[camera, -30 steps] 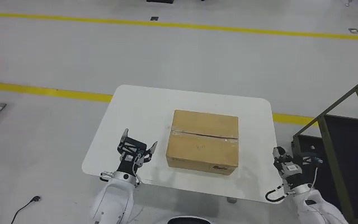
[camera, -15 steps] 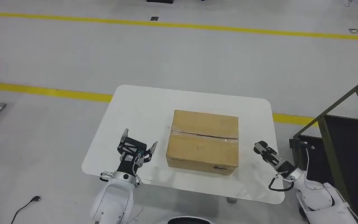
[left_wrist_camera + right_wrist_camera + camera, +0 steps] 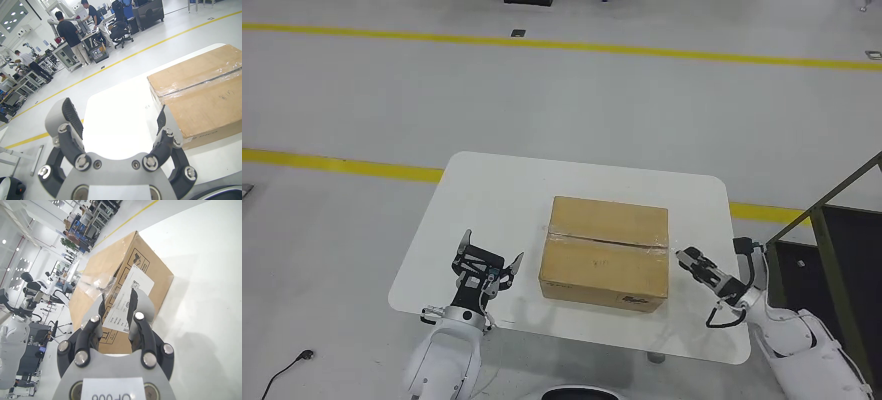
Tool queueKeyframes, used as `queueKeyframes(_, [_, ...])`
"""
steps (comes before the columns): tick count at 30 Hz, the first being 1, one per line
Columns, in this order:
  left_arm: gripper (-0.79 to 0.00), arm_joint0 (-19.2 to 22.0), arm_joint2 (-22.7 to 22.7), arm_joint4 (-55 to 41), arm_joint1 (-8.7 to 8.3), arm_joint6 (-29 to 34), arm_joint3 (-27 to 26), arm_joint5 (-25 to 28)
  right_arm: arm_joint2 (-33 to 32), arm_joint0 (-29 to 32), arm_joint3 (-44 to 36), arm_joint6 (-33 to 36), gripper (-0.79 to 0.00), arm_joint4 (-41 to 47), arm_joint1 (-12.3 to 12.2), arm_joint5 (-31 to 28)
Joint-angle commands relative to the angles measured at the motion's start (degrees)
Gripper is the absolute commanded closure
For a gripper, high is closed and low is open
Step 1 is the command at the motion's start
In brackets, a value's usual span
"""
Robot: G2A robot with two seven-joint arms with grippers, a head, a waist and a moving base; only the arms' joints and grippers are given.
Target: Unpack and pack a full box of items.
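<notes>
box: box (image 3: 605,251) sealed, mid surface (image 3: 492,190), long axis left-right, taped seam runs along it.
left hand: left hand (image 3: 115,106) fingers wide apart, empty, off box's left end, not touching.
right hand: right hand (image 3: 118,294) fingers narrowly parted, empty, just beside box's right end face.
key relation: loose tape tail (image 3: 98,283) at seam's right end, just ahead of right hand; nearer arm, probably peels there.

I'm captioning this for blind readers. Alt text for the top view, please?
A taped-shut cardboard box sits in the middle of a white table. The left end effector, open, is apart from the box on one side; the right end effector, open, is close to the opposite side.
</notes>
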State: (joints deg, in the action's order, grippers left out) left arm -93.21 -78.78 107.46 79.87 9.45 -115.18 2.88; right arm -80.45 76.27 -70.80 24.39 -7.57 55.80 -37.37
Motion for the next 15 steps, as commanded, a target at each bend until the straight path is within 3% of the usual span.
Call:
queueKeyframes(1, [-0.785,0.0,0.0,0.0,0.0,0.0,0.0,0.0,0.2,-0.1,0.3,0.3,-0.311,1.9,0.1,-1.1])
queueKeyframes(15, [-0.785,0.0,0.0,0.0,0.0,0.0,0.0,0.0,-0.6,-0.3,3.1,8.7,-0.342,15.1,0.1,-5.1])
